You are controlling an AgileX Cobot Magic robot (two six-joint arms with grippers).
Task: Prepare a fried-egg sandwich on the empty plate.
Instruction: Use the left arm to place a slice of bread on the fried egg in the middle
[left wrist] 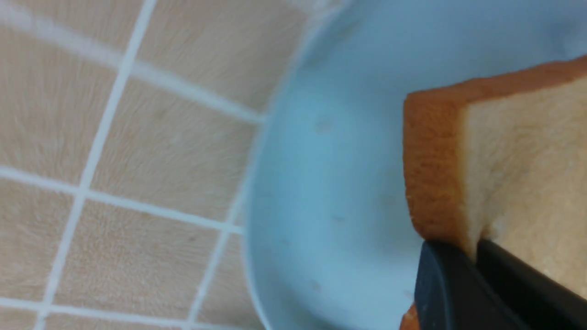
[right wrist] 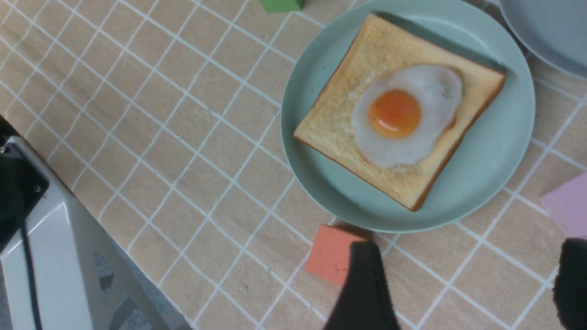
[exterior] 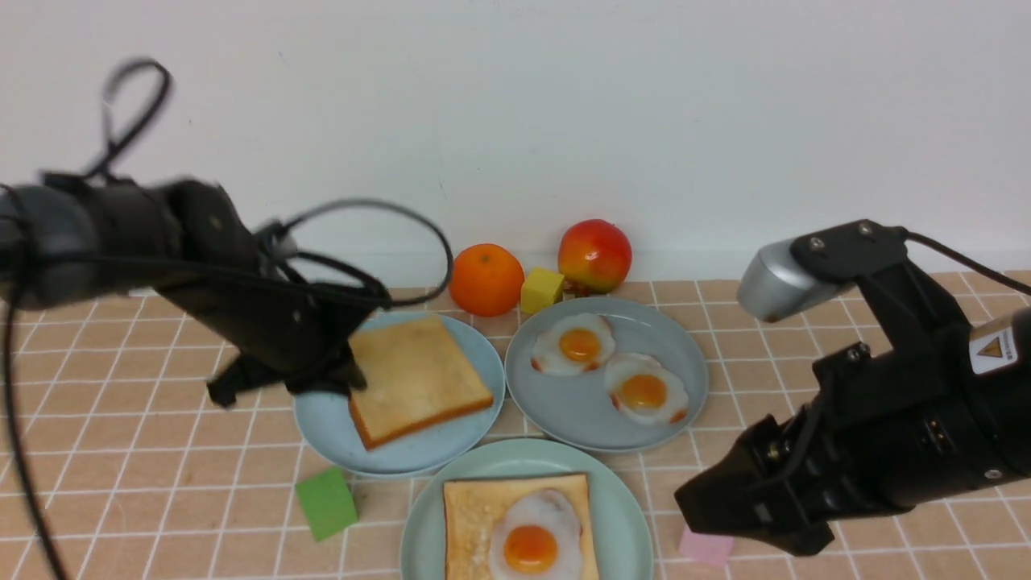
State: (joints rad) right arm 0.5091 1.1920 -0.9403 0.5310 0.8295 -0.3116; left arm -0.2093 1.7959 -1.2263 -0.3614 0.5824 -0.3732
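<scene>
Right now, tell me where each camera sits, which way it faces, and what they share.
Front: between the arms, facing forward across the table to the wall; left gripper and right gripper show.
Left wrist: on the left arm, close on the blue plate and bare toast; both gripper fingers show.
Right wrist: on the right arm, looking down at the green plate holding egg-topped toast; its open gripper shows.
Shared: front and right wrist both see the green plate.
</scene>
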